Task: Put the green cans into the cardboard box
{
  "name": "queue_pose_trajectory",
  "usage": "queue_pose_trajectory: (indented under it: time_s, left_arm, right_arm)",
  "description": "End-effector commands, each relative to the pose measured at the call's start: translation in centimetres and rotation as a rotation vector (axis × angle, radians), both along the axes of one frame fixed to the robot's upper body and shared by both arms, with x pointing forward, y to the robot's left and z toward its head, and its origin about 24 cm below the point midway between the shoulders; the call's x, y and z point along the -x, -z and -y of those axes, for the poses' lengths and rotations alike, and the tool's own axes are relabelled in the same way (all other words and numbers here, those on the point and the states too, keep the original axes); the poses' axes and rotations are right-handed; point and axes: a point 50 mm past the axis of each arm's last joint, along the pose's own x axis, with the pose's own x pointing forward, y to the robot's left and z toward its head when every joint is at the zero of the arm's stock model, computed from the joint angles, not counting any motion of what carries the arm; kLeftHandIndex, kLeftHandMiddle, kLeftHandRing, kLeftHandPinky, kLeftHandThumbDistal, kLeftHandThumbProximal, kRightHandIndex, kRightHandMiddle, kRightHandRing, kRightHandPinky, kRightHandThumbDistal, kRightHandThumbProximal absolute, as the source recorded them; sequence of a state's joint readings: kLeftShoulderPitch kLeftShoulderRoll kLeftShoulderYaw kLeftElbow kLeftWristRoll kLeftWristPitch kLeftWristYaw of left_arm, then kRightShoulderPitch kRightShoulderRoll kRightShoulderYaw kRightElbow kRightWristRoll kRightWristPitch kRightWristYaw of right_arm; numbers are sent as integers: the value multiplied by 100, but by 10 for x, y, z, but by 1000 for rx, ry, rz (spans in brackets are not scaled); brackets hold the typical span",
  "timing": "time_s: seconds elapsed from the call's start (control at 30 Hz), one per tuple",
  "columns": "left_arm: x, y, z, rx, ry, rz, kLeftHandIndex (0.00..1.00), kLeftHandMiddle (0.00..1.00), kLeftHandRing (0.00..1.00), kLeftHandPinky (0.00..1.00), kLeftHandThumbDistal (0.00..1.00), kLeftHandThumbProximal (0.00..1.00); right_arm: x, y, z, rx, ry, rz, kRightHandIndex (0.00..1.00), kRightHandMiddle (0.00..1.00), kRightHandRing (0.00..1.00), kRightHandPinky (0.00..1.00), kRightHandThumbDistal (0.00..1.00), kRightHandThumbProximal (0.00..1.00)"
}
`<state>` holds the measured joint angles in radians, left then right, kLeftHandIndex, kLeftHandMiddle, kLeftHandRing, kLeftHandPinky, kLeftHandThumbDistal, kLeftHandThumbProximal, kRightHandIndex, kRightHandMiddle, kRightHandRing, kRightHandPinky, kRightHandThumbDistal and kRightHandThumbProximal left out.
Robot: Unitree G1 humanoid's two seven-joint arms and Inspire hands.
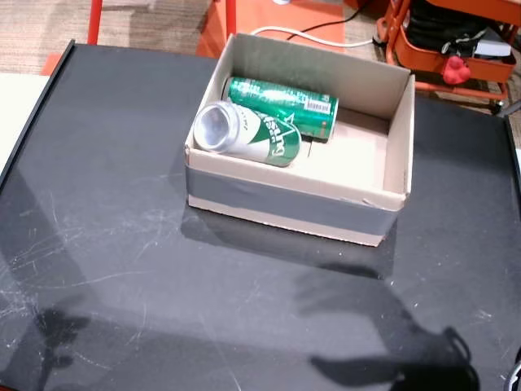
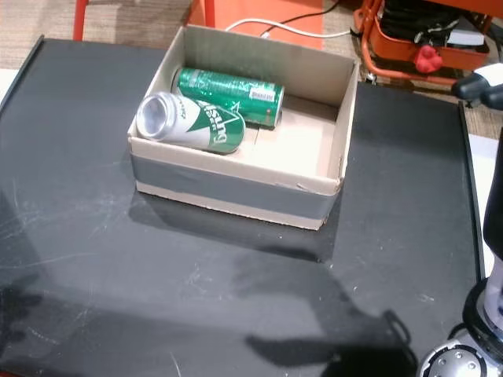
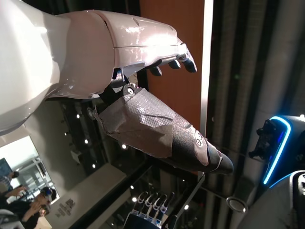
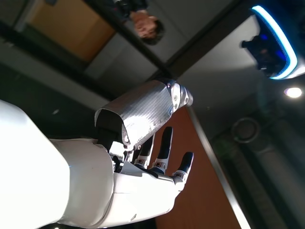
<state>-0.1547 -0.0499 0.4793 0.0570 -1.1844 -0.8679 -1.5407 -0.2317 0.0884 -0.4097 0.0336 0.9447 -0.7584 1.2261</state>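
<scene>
Two green cans lie on their sides inside the cardboard box [image 1: 383,98] [image 2: 334,126], in its left half. One can [image 1: 285,106] [image 2: 232,93] lies along the back. The other can [image 1: 248,134] [image 2: 192,122] leans on the box's front left wall, its silver top facing outward. Of my hands, only part of the right one shows in the head views, at the right edge of the second; their shadows fall on the table. In the left wrist view my left hand [image 3: 157,95] is open, with nothing in it. My right hand [image 4: 143,148] in the right wrist view is open too, fingers stretched and apart.
The box stands on a black table [image 1: 122,269] [image 2: 94,259] with a scratched top. Orange furniture and a white cable lie beyond the far edge. An orange cart [image 1: 456,41] stands at the back right. A metal part of my arm [image 2: 471,353] shows at the lower right.
</scene>
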Motion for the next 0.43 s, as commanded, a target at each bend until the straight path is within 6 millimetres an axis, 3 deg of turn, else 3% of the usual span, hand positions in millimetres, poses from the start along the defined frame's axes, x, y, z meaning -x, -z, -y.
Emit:
queue_pose_trajectory:
  time_s: [0.0, 0.07, 0.2, 0.27, 0.33, 0.4]
  left_arm:
    - [-2, 1, 4, 9, 41, -6, 98, 91, 99, 91, 100, 42]
    - [-1, 0, 7, 18, 51, -14, 98, 91, 99, 90, 100, 44]
    - [-5, 1, 15, 26, 71, -20, 94, 90, 99, 91, 100, 46]
    - [-8, 2, 17, 25, 47, -21, 89, 88, 98, 92, 100, 45]
    - [-11, 3, 17, 22, 43, -22, 89, 88, 98, 92, 100, 45]
    - [-12, 3, 17, 17, 48, -27, 88, 88, 99, 92, 100, 45]
  right_arm:
    - [3, 3, -1, 2, 41, -14, 53, 57, 65, 85, 84, 49]
    - [1, 3, 3, 32, 43, -9, 56, 60, 68, 89, 99, 56]
    - [0, 4, 8, 64, 63, -3, 57, 61, 69, 93, 100, 70]
    - [0, 4, 9, 67, 76, 1, 56, 61, 69, 95, 96, 66]
    - [0, 5, 8, 55, 53, -5, 57, 62, 70, 93, 100, 62]
    - [-1, 5, 8, 53, 40, -3, 58, 63, 71, 95, 100, 65]
